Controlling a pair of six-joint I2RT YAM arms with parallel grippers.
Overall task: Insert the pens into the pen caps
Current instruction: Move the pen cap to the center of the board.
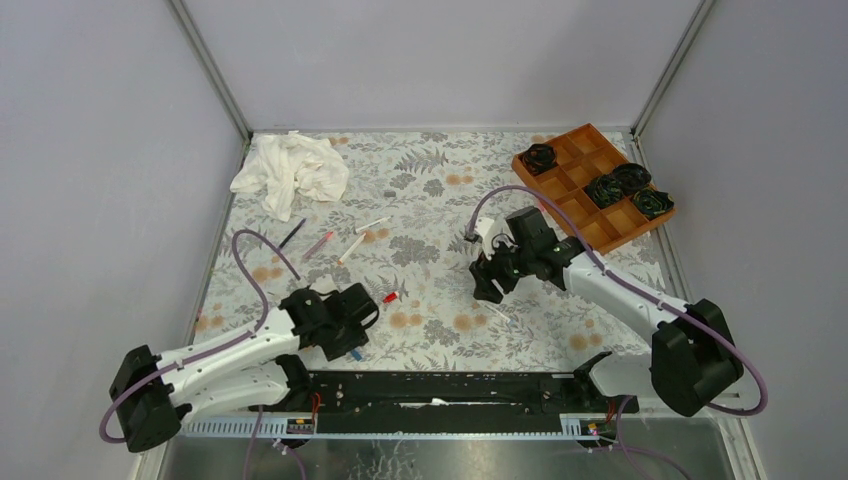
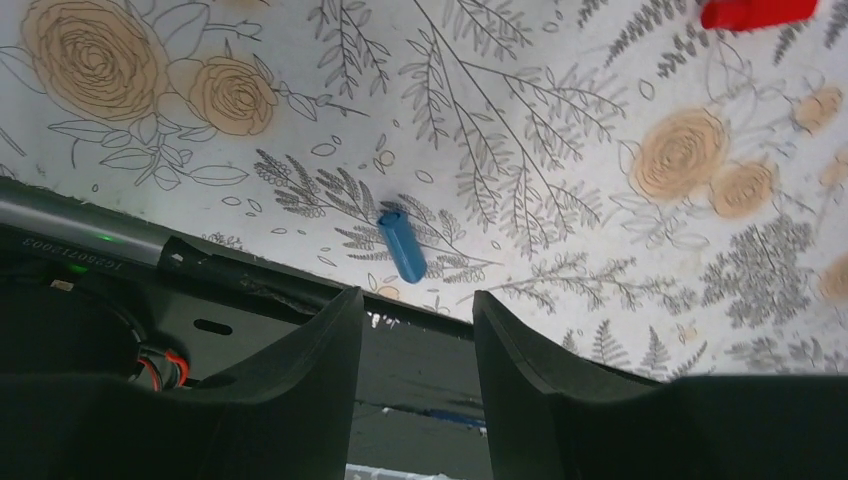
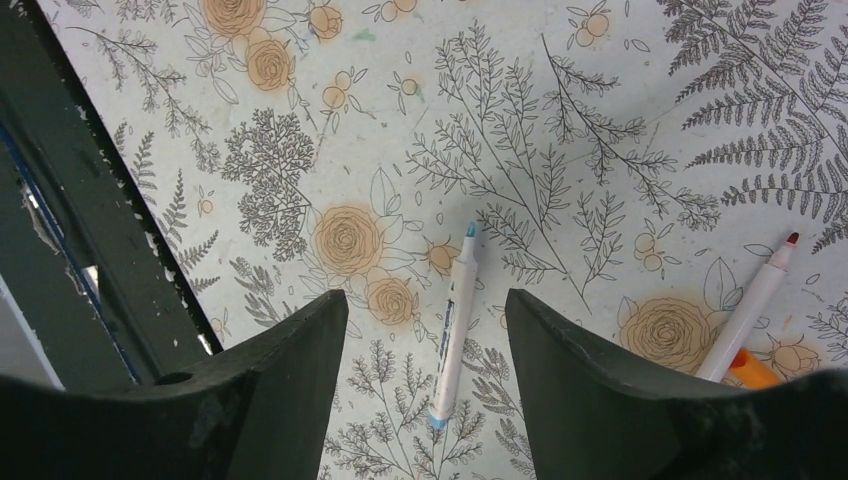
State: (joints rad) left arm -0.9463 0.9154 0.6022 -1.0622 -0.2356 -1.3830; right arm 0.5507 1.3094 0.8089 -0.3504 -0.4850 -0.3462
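My left gripper point(image 2: 413, 300) point(image 1: 345, 333) hangs open and empty over the table's near edge. A blue pen cap point(image 2: 402, 245) point(image 1: 356, 354) lies just beyond its fingertips, and a red pen cap point(image 2: 757, 12) point(image 1: 389, 297) lies farther off. My right gripper point(image 3: 425, 300) point(image 1: 489, 284) is open above a white pen with a blue tip point(image 3: 455, 320), which lies flat on the cloth between the fingers, untouched. A red-tipped pen point(image 3: 750, 300) and an orange cap point(image 3: 752, 368) lie to its right. Several more pens point(image 1: 350, 250), one of them dark point(image 1: 291, 234), lie at the left centre.
A crumpled white cloth point(image 1: 290, 170) sits at the back left. An orange compartment tray point(image 1: 575, 205) with black rosette objects point(image 1: 605, 188) stands at the back right. A black rail point(image 1: 450, 390) runs along the near edge between the arm bases.
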